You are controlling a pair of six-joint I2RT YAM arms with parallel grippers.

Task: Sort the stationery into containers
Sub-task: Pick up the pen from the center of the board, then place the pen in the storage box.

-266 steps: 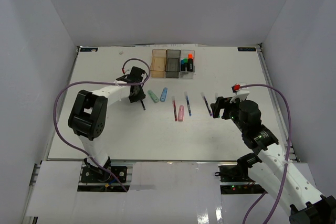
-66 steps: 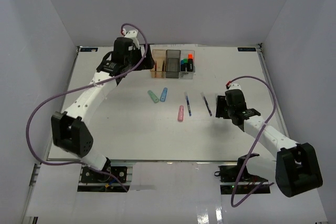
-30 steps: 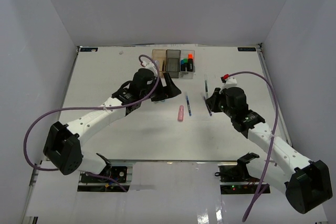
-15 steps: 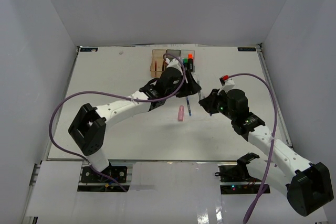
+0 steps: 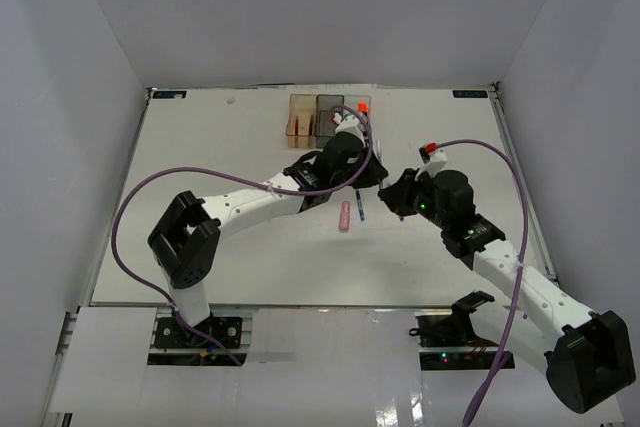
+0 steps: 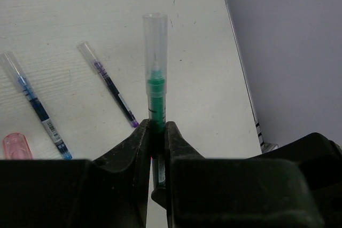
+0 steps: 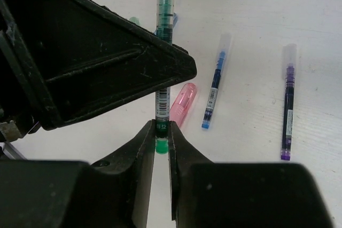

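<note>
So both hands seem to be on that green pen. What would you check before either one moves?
1. Grip of the left hand on the green pen: ok, shut on it.
2. Grip of the right hand on the pen's end: ok, shut on it.
3. Pen lifted off the table, apart from the blue pen, purple pen and pink highlighter: ok.
4. Only one hand holding before pulling away: not ok, both grip it.
5. Way to the row of bins free: cannot tell, the left arm covers part of it from above.
</note>
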